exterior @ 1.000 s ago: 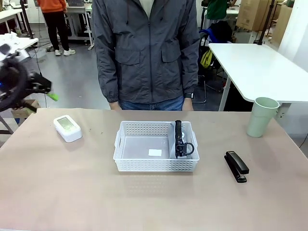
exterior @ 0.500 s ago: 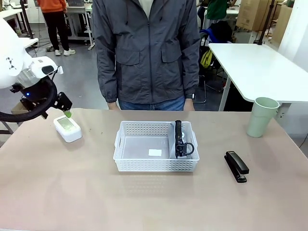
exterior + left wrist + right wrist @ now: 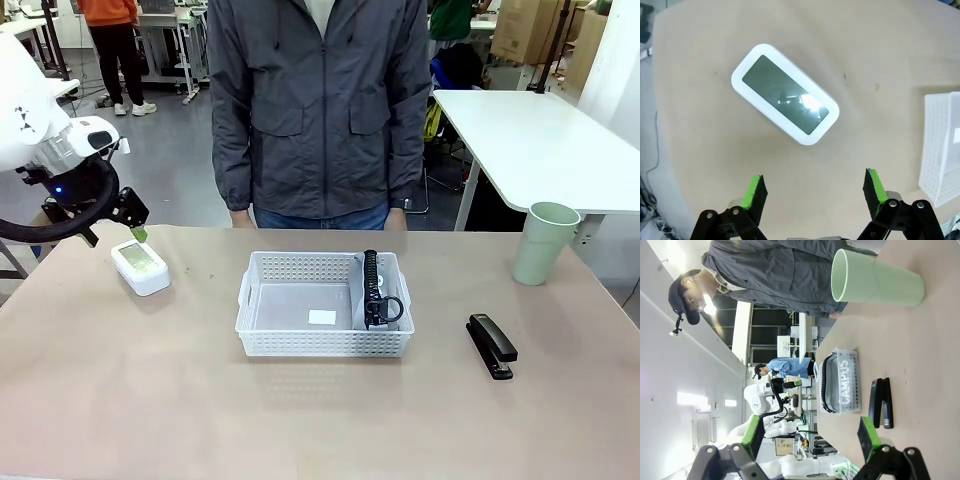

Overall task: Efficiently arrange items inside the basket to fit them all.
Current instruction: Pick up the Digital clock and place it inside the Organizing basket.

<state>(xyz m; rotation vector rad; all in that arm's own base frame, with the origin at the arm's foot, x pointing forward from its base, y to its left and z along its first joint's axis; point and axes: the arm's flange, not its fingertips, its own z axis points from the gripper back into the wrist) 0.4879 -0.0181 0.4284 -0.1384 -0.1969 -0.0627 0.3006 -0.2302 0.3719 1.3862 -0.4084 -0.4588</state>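
We count one item of four placed. On the beige counter, the basket sits mid-way, with the pouch on edge at its right end. The cup waits near the far right corner, the stapler toward the right edge, and the device far left. Our left hand hovers over the device, fingers apart. Our right hand is spread too. White tables stand beyond.

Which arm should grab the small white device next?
Left. The left gripper, open, hovers right over the white device; the right gripper is across the table, by the pale green cup and black stapler.
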